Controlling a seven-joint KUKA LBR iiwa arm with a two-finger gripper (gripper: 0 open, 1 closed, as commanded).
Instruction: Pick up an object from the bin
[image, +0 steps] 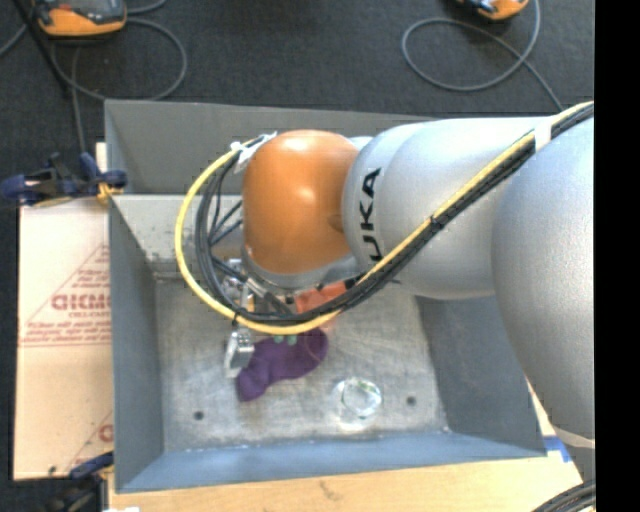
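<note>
Camera view: pincer (242, 352), open/closed unclear, at soft crumpled purple cloth (290, 365), clear round obj (358, 397) nearby.

Dark grey floor (300, 55), black cables (405, 44) looping across it, orange-and-black devices (82, 16) at the top edge

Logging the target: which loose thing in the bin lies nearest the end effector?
The crumpled purple cloth, right beside the end effector; the clear round thing lies well apart from it.
</note>
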